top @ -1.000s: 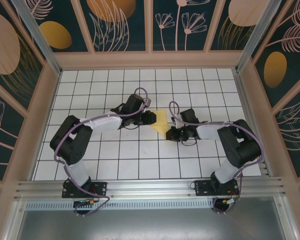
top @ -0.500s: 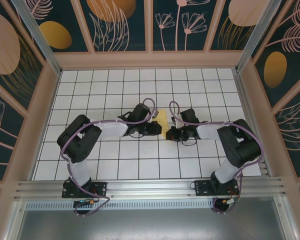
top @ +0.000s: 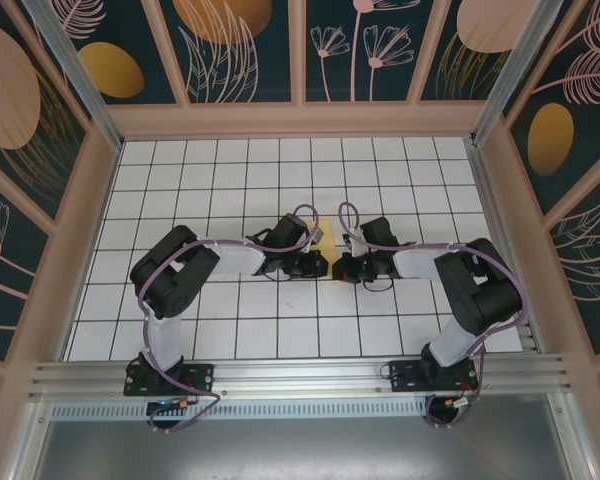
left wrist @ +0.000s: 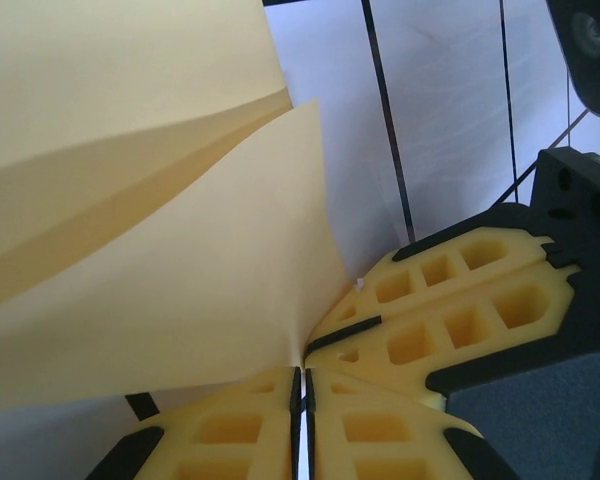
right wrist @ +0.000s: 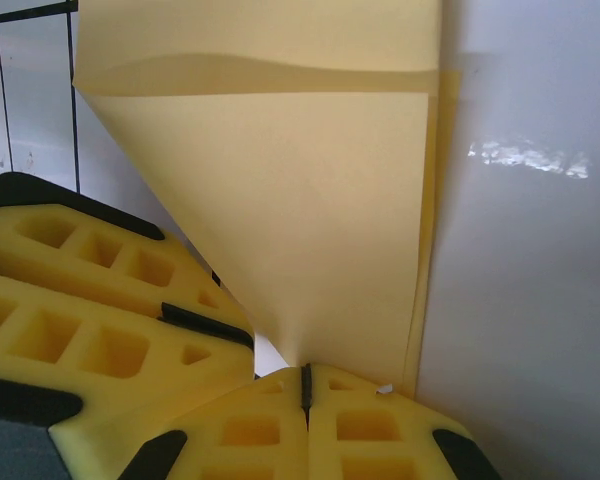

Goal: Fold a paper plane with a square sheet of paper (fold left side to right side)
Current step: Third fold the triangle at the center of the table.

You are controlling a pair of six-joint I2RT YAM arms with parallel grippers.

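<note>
Left wrist view: the left gripper (left wrist: 302,388) is pinching shut on a corner of the folded sheet of paper (left wrist: 160,280), which is fanning away from the pinch in two layers. Opposite, the right gripper (right wrist: 305,385) is clamping another corner. Both are sitting tip to tip mid-way across the table (top: 280,180), with open tiles lying all around.

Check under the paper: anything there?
White table shows around the paper, pinched by left gripper and right gripper. Its folded layers hide what lies beneath.
</note>
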